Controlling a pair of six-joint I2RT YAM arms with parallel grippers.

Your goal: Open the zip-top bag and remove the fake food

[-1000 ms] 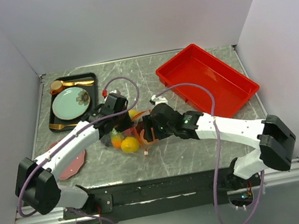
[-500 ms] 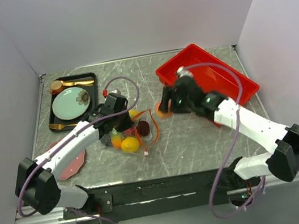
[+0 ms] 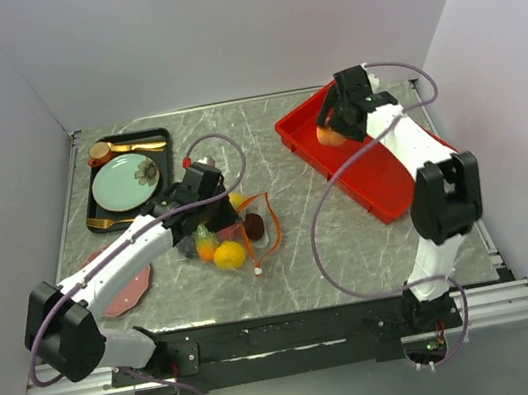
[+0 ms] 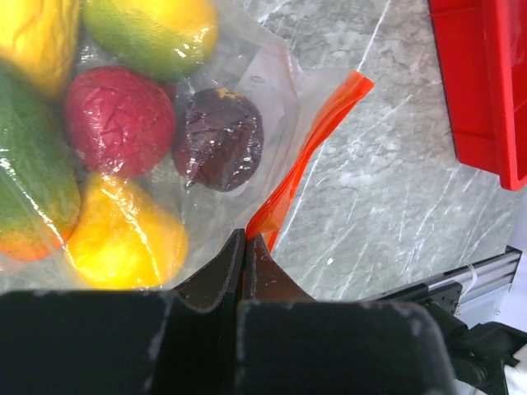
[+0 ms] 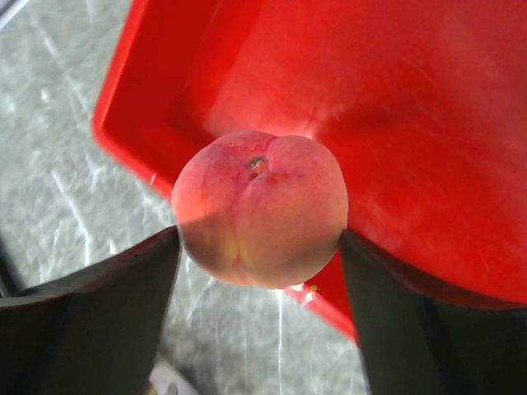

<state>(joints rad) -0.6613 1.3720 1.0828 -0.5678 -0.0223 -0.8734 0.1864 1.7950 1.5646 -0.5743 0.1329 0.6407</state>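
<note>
The zip-top bag (image 3: 235, 233) lies at mid-table, clear, with its orange-red zip strip (image 4: 313, 140) spread open. My left gripper (image 4: 245, 239) is shut on the strip's near end; in the top view the left gripper (image 3: 221, 213) sits over the bag. Inside the bag lies fake food: a red piece (image 4: 115, 119), a dark purple one (image 4: 221, 138), a yellow one (image 4: 123, 239). My right gripper (image 5: 259, 234) holds a peach (image 5: 259, 210) between both fingers, above the back-left end of the red tray (image 5: 412, 123). From above, the peach (image 3: 329, 134) hangs over the tray (image 3: 391, 166).
A black tray (image 3: 157, 134) with a mint-green plate (image 3: 126, 183) and gold cutlery stands at the back left. A pink plate (image 3: 123, 292) lies under the left arm. The bag's white slider (image 3: 258, 271) rests near the front edge.
My right arm has pulled the peach out of the bag and swung it right and back to the red tray. The left gripper has stayed shut on the zip strip.
</note>
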